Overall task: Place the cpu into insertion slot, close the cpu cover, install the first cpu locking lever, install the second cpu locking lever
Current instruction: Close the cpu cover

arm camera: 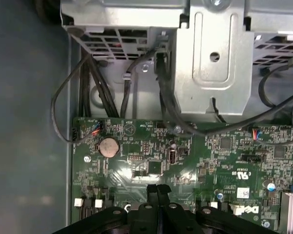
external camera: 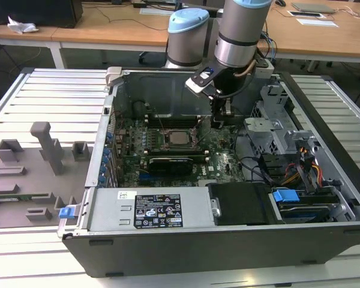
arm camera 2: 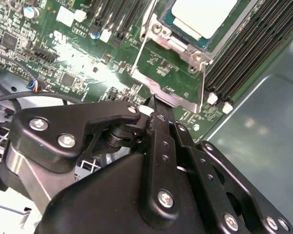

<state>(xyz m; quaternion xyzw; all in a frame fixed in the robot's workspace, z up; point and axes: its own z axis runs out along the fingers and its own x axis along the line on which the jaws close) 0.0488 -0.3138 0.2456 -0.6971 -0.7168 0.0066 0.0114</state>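
Jaws pinched together, empty, tips at cpu cover [arm camera 2: 179, 100] edge (cpu [arm camera 2: 200, 14] seated just beyond); we'd press slow, square.

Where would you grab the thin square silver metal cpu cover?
Probably by the outer edge of the thin square silver metal cpu cover, on the side facing the black gripper, coming down from above. It stands raised open beside the pale silver-grey cpu, so the outer edge seems to offer a free lip.

1 cpu [external camera: 181, 139], 1 cpu cover [arm camera 2: 176, 46], 1 gripper [arm camera: 158, 187], 1 coin battery [arm camera: 108, 146], 1 black expansion card [external camera: 175, 162], 2 blue tabs [external camera: 67, 211] [external camera: 286, 195].
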